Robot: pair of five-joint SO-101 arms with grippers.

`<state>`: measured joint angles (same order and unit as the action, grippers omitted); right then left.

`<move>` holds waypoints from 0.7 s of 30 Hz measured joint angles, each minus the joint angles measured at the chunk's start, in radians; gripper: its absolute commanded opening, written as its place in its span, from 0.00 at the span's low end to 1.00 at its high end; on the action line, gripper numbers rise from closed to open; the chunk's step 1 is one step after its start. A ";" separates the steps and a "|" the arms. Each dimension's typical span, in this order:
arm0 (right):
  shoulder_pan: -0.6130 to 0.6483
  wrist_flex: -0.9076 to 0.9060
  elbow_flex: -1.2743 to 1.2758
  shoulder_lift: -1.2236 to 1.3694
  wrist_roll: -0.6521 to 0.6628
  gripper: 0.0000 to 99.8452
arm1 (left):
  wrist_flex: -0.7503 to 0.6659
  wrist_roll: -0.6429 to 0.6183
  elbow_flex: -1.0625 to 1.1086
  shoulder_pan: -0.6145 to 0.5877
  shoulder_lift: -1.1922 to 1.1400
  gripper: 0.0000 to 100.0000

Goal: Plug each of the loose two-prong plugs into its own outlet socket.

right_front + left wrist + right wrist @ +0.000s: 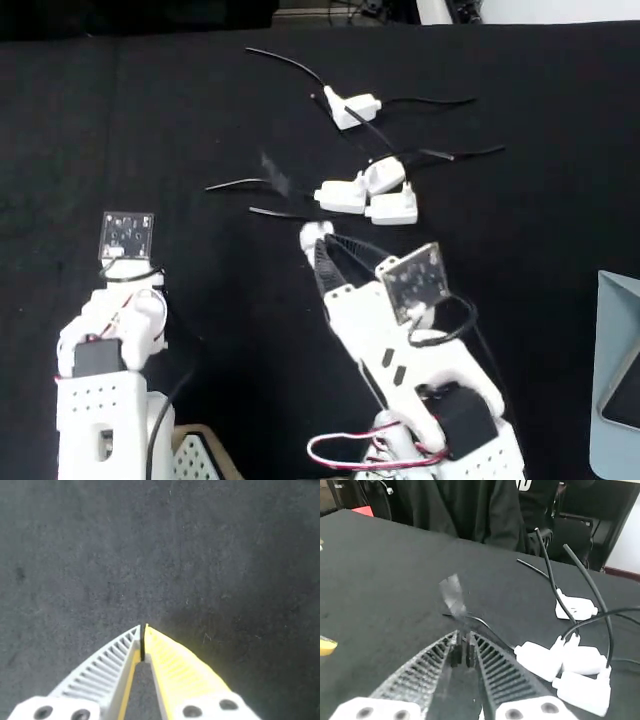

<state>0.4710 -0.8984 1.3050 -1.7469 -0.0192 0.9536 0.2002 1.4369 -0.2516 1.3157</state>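
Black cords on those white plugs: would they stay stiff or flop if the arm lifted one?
Probably springy rather than limp: the cords arch up off the black table unsupported. The white plugs look small and light, so lifting a cord would likely swing its plug along.

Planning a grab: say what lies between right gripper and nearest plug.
Only a black cable lies between right gripper and nearest plug; right wrist view shows it.

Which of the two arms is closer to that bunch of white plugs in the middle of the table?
Right. The right gripper sits just short of the white plugs; the left gripper hangs well off to one side, over bare table.
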 measured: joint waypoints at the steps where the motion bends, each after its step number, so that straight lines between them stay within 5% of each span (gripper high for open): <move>1: 0.000 -0.011 -0.002 -0.018 0.000 0.01 | 0.021 0.000 0.017 0.000 0.052 0.03; 8: -0.097 -0.015 0.086 -0.058 -0.002 0.01 | 0.199 0.000 0.106 0.002 0.471 0.03; 21: -0.141 -0.015 0.354 -0.058 0.000 0.02 | 0.203 0.000 0.189 0.002 0.462 0.03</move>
<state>0.3299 -0.9137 1.6594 -1.8052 -0.0192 1.1561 0.2002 1.6256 -0.2501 1.7776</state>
